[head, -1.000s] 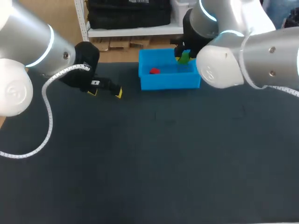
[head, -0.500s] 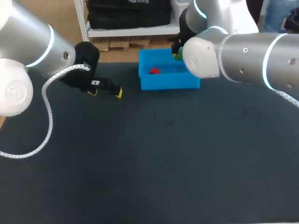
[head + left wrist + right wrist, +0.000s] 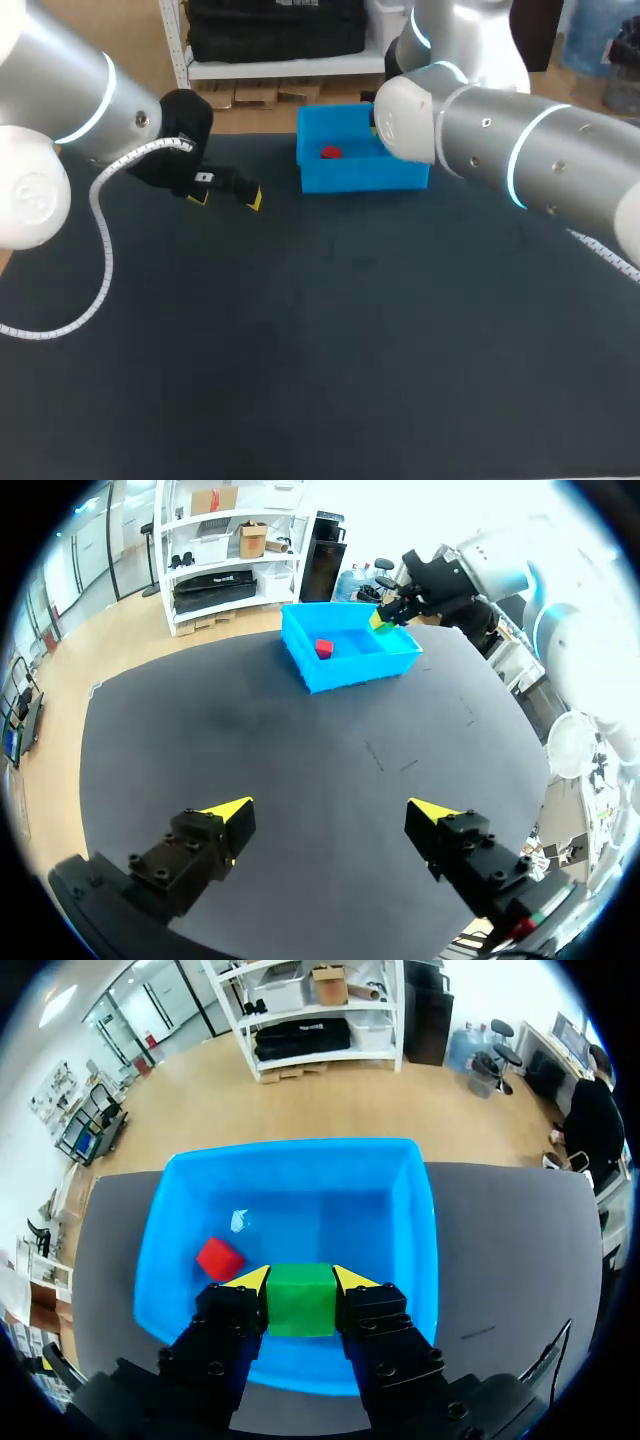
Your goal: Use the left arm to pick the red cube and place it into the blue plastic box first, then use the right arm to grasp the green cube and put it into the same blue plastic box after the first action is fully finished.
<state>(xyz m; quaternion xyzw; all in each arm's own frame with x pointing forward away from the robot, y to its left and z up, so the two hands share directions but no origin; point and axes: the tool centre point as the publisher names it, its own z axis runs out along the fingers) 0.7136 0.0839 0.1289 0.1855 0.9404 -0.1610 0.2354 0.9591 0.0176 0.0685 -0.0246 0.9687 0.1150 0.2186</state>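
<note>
The blue plastic box (image 3: pixel 350 176) stands at the table's far edge, and the red cube (image 3: pixel 330 152) lies inside it toward its left side. My right gripper (image 3: pixel 301 1280) hangs over the box (image 3: pixel 290 1147), shut on the green cube (image 3: pixel 301 1298), with the red cube (image 3: pixel 219 1257) below and to one side. In the head view my right arm hides the green cube. The left wrist view shows the green cube (image 3: pixel 383 621) held above the box's (image 3: pixel 330 680) far corner. My left gripper (image 3: pixel 228 192) stands open and empty over the table, left of the box.
Dark table mat (image 3: pixel 330 330) spreads in front of the box. My right arm (image 3: pixel 500 150) reaches across the box's right end from the right side.
My right arm has swung left and further over the box, so the green cube is now hidden behind it in the head view. The left arm has not moved.
</note>
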